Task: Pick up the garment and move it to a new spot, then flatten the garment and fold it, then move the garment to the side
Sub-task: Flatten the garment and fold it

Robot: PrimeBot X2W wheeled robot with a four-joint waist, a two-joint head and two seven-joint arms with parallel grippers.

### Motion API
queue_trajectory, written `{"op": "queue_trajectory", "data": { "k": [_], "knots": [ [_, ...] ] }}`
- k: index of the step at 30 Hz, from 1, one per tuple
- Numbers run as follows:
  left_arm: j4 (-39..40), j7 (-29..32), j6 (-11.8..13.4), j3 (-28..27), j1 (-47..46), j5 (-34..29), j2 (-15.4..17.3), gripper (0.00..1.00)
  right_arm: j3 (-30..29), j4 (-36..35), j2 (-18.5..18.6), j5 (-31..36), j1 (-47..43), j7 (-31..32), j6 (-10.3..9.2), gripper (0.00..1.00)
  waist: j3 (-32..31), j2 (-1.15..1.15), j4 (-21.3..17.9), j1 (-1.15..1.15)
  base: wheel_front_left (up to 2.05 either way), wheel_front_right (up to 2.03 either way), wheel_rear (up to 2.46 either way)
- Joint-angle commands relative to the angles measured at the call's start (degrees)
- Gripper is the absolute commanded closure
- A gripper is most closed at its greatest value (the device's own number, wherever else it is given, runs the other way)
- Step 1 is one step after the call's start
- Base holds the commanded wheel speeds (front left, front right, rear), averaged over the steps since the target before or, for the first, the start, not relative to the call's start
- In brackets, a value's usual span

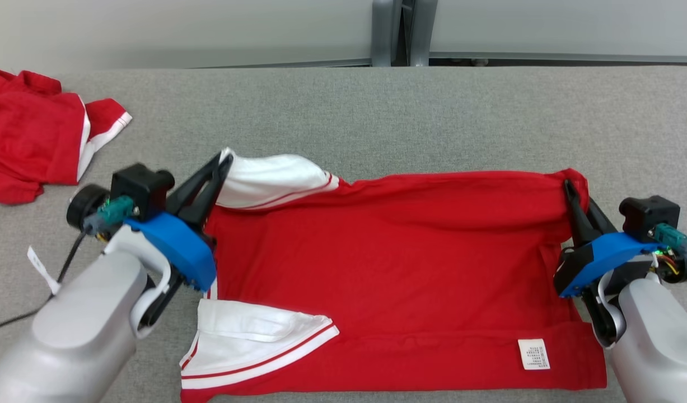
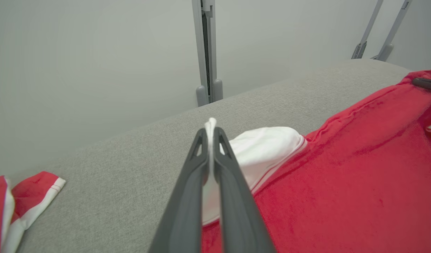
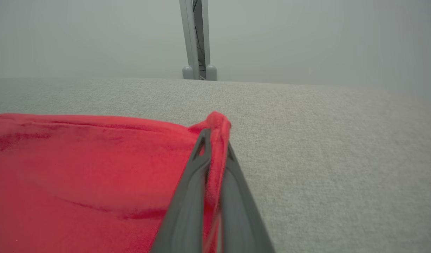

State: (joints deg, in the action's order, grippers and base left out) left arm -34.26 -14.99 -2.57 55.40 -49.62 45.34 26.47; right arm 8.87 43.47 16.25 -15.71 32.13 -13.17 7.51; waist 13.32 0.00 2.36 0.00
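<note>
The garment (image 1: 388, 268) is a red shirt with white, red-striped sleeves, spread across the grey table (image 1: 377, 112). My left gripper (image 1: 223, 162) is shut on the far white sleeve (image 2: 268, 151), pinching its edge between both fingers (image 2: 187, 196). On the other side my right gripper (image 1: 570, 187) is shut on the garment's far right red corner (image 3: 217, 123), which bunches between the fingers (image 3: 187, 203). The far edge hangs taut between the two grips and sits a little raised. A white label (image 1: 533, 354) shows near the front right hem.
A second red garment with white trim (image 1: 35, 140) lies crumpled at the table's far left. A grey post (image 1: 396, 33) stands behind the table's far edge against a pale wall. A black cable (image 1: 69, 263) trails beside my left wrist.
</note>
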Motion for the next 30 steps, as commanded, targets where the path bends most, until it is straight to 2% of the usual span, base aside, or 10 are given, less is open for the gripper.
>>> {"op": "queue_trajectory", "data": {
  "k": [1, 10, 17, 29, 30],
  "knots": [
    [1.7, -0.2, 0.9, -0.4, 2.3, 0.2, 0.9, 1.0, -0.3, 0.3, -0.1, 0.1, -1.3, -0.6, -0.03, 1.0, -0.7, 0.0, 0.2, 0.0, 0.0, 0.0, 0.0],
    [7.8, -0.3, 4.0, -1.4, 11.4, 1.7, 3.0, 1.0, -2.0, -0.4, -0.6, 0.3, -5.3, -1.9, -0.04, 1.0, -3.0, 0.0, 1.0, 0.0, 0.0, 0.0, 0.0],
    [11.7, -0.3, 6.1, -3.3, 18.2, 2.6, 3.5, 1.0, -4.5, -4.6, -1.5, 0.9, -9.9, -2.0, -0.03, 1.0, -4.5, 0.0, 1.7, 0.0, 0.0, 0.0, 0.0],
    [12.3, -0.3, 6.5, -5.2, 25.5, 2.3, 2.3, 1.0, -8.0, -12.2, -3.8, 2.3, -17.9, -2.0, -0.03, 1.0, -5.4, 0.0, 2.3, 0.0, 0.0, 0.0, 0.0],
    [12.3, -0.3, 6.3, -5.5, 25.8, 2.6, 1.9, 1.0, -8.1, -12.8, -4.0, 2.4, -18.4, -2.0, -0.03, 0.82, -5.5, 0.0, 2.3, 0.0, 0.0, 0.0, 0.0]
  ]
}}
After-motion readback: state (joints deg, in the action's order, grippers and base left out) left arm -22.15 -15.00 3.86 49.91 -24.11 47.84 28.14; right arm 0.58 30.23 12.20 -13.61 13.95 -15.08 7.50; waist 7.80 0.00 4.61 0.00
